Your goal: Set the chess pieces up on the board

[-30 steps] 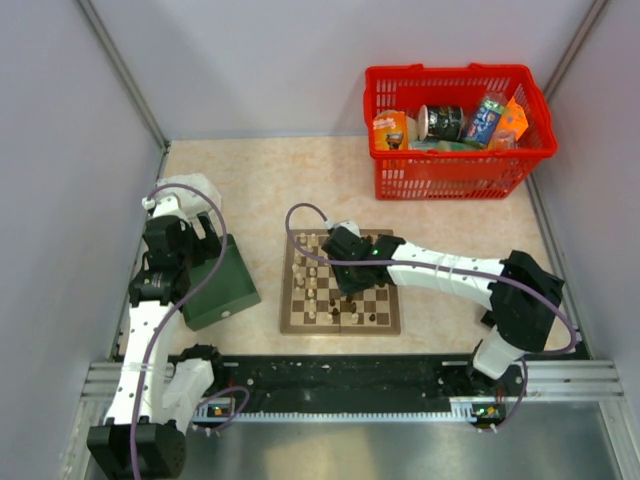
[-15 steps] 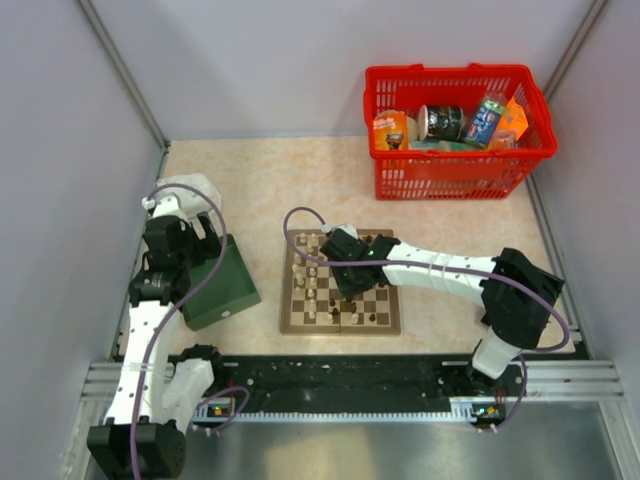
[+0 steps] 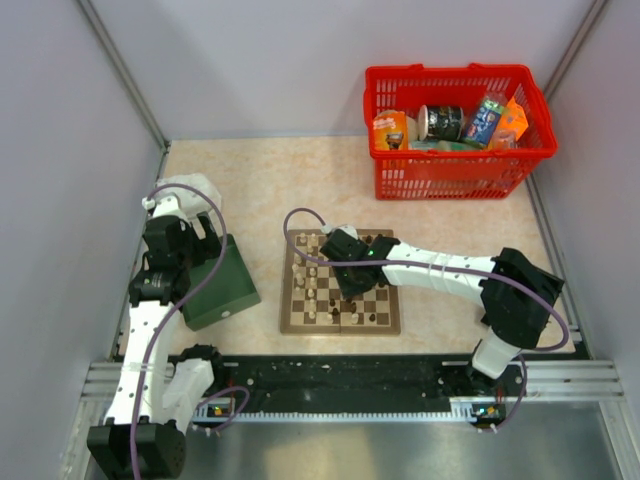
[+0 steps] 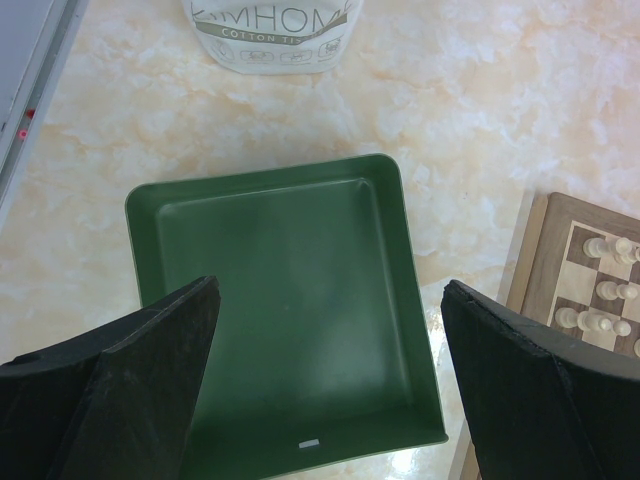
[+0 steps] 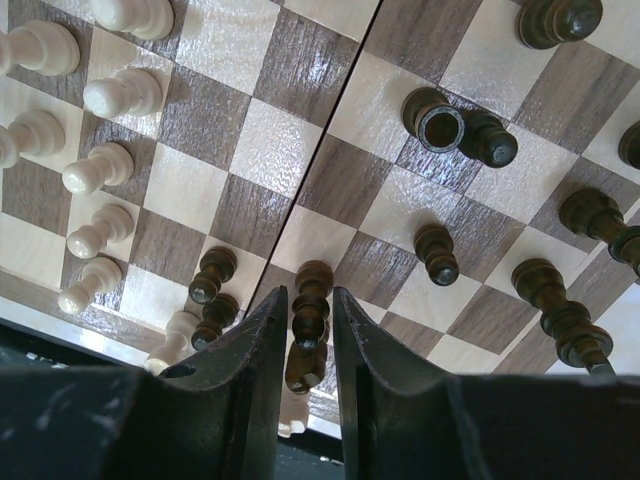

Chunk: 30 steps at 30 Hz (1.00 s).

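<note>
The board (image 3: 340, 326) lies at the table's middle, and it fills the right wrist view (image 5: 270, 150). Cream-white chess pieces (image 5: 120, 92) stand along its left side (image 3: 311, 290). Dark pieces (image 5: 437, 252) are scattered on the right. My right gripper (image 5: 308, 295) reaches low over the board (image 3: 347, 283). Its jaws closely flank an upright dark piece (image 5: 311, 305), with only slim gaps on either side. My left gripper (image 4: 330, 288) hangs wide open over a dark green box (image 4: 280, 300) and holds nothing.
The green box (image 3: 225, 290) sits left of the board. A red basket (image 3: 450, 170) of packaged goods stands at the back right. A white lettered container (image 4: 270, 35) stands beyond the green box. Grey walls close in the table's left and right sides.
My right arm has shifted slightly left over the board. The left arm has not moved.
</note>
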Motion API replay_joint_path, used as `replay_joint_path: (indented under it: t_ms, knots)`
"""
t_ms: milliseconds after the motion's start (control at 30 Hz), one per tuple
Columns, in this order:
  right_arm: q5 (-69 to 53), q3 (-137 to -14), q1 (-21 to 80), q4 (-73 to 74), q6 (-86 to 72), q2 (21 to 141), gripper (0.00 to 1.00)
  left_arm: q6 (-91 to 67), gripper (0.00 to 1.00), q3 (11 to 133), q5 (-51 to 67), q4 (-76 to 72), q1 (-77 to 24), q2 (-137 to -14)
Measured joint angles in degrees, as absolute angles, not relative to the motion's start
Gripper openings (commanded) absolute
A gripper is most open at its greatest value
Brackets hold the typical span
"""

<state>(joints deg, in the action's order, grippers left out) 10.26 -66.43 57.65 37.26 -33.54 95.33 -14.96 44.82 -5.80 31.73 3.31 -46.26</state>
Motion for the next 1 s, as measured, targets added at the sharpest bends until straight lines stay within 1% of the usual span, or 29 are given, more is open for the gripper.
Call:
replay_joint_path:
  t_ms: [67,533,633,867,1000]
  knots:
    - [10.3,-66.4,57.6,37.5,-33.5,95.3,0.27,-15.0,0.98,44.8,-5.8,31.7,3.3,-46.3]
    - [10.1,-66.4,57.6,37.8,-33.4,95.3,0.26,-15.0,0.98,44.8,-5.8,31.7,3.3,-46.3]
    - [9.9,-66.4,57.6,37.8,-33.4,95.3,0.2,-15.0,0.98,44.8,-5.8,31.7,3.3,-46.2]
    - [10.0,-66.4,57.6,37.8,-33.1,95.3,0.15,-15.0,0.98,44.8,-5.6,31.7,3.3,-46.2]
    - [10.9,-66.5,57.6,38.3,-33.1,94.7,0.15,-15.0,0.98,44.8,-5.6,31.7,3.3,-46.2]
